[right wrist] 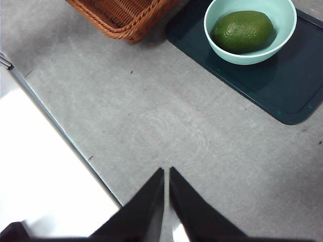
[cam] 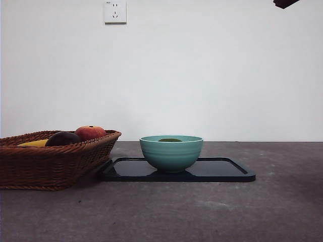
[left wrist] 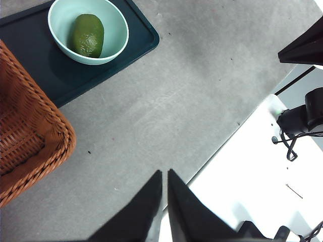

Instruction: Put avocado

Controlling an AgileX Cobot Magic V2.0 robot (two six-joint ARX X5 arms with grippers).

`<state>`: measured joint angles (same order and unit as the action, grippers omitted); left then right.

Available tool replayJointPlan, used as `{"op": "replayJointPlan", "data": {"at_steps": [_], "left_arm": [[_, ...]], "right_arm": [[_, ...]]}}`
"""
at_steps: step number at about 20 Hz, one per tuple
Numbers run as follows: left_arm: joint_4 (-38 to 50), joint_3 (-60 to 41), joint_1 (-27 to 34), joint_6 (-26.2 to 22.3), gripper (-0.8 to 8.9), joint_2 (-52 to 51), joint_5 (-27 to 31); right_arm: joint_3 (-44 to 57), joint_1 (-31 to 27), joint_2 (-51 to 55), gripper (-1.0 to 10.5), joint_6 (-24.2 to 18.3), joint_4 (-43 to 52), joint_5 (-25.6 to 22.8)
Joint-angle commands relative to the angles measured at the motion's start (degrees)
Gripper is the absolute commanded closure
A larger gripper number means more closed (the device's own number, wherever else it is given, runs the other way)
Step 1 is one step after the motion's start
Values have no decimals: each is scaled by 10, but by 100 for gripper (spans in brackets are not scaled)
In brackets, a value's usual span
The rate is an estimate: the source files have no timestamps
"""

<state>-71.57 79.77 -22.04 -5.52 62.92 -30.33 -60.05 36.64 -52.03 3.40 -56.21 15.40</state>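
Note:
The dark green avocado point(left wrist: 87, 35) lies inside the teal bowl point(cam: 171, 152), which stands on the dark tray point(cam: 222, 171). In the front view only its top point(cam: 170, 140) shows above the bowl's rim. It also shows in the right wrist view point(right wrist: 242, 31). My left gripper point(left wrist: 165, 176) is shut and empty, high above the table's near edge, far from the bowl point(left wrist: 117, 26). My right gripper point(right wrist: 166, 174) is shut and empty too, above the table's edge, apart from the bowl point(right wrist: 285, 20). A black arm tip point(cam: 285, 3) shows at the top right corner of the front view.
A wicker basket point(cam: 60, 161) stands left of the tray, holding a red apple point(cam: 90, 132), a dark purple fruit point(cam: 62, 138) and a yellow fruit point(cam: 34, 143). The basket also shows in both wrist views point(left wrist: 30, 136) point(right wrist: 121, 15). A wall socket point(cam: 115, 11) is behind.

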Motion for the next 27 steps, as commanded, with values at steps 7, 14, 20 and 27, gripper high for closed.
{"op": "replayJointPlan", "data": {"at_steps": [7, 14, 20, 27], "left_arm": [[35, 9, 1, -31, 798, -12, 6], [650, -207, 116, -46, 798, -186, 62], [839, -492, 201, -45, 798, -383, 235], [823, -696, 237, -45, 798, -541, 263]], "right_arm": [[-7, 4, -2, 940, 4, 6, 2], [-7, 4, -2, 940, 4, 6, 2], [-7, 4, -2, 940, 4, 6, 2], [-7, 4, -2, 940, 4, 6, 2]]}}
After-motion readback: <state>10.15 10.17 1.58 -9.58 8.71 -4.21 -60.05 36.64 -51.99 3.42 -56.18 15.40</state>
